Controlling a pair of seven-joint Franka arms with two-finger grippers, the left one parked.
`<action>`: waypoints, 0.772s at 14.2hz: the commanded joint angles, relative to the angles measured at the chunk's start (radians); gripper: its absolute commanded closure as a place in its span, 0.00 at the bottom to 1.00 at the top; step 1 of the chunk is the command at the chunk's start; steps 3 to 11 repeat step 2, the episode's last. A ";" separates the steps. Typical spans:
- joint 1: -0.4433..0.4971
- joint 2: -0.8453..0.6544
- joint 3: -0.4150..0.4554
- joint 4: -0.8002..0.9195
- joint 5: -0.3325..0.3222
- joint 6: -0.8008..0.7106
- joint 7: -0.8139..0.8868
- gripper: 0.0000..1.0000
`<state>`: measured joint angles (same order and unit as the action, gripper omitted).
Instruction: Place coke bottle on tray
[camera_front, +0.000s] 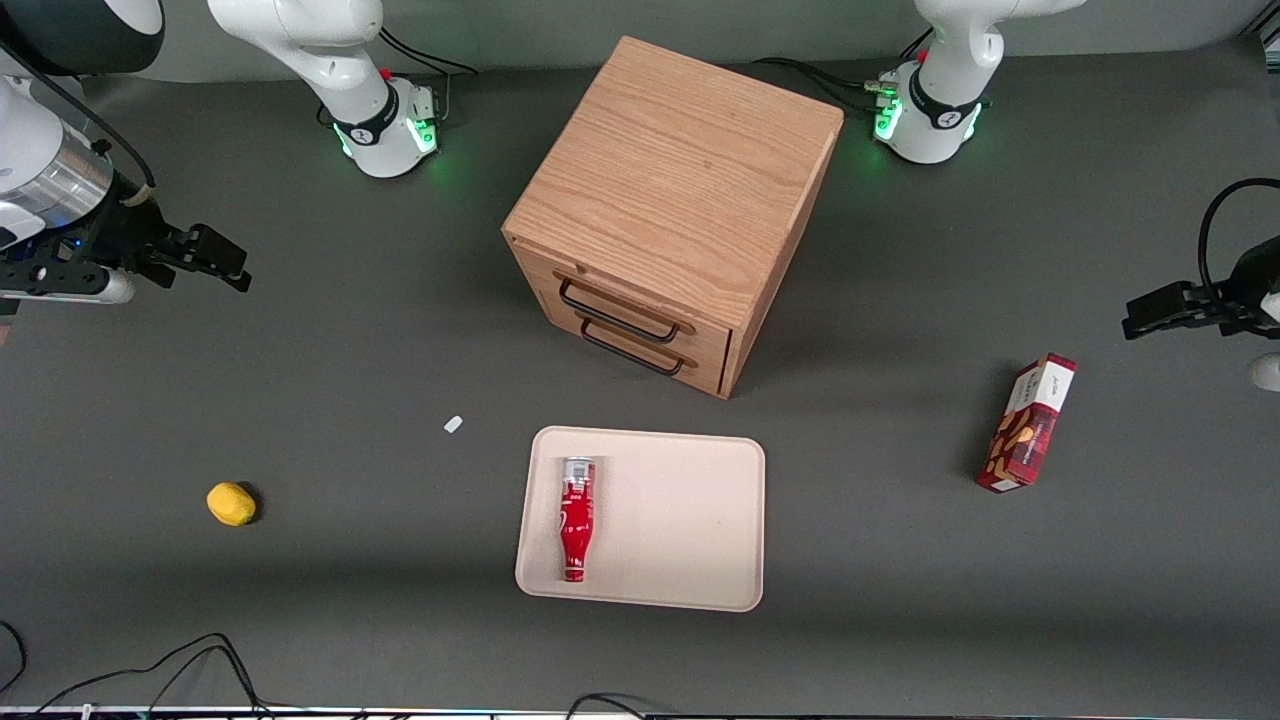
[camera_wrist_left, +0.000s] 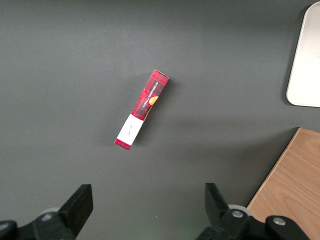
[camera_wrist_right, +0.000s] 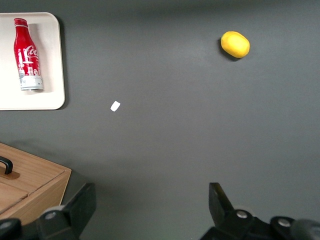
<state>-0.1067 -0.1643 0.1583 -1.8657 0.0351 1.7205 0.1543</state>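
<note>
Coke bottle (camera_front: 576, 517): lying flat on tray (camera_front: 690, 520), cap toward front camera, silver base toward drawer cabinet (camera_front: 672, 210); white "Coca-Cola" script legible. Placement judged done. Yellow object (camera_front: 231, 503), white scrap (camera_front: 453, 424) on tabletop (camera_front: 350, 380). Gripper (camera_front: 205, 258): jaws open, empty, raised at working arm's end, well apart from tray. Best practice: retreat clear, leave bottle undisturbed.
</note>
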 joint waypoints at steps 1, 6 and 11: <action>-0.007 0.003 -0.008 0.029 0.022 -0.044 -0.007 0.00; -0.004 0.014 -0.008 0.052 0.022 -0.059 -0.007 0.00; -0.004 0.014 -0.008 0.052 0.022 -0.059 -0.007 0.00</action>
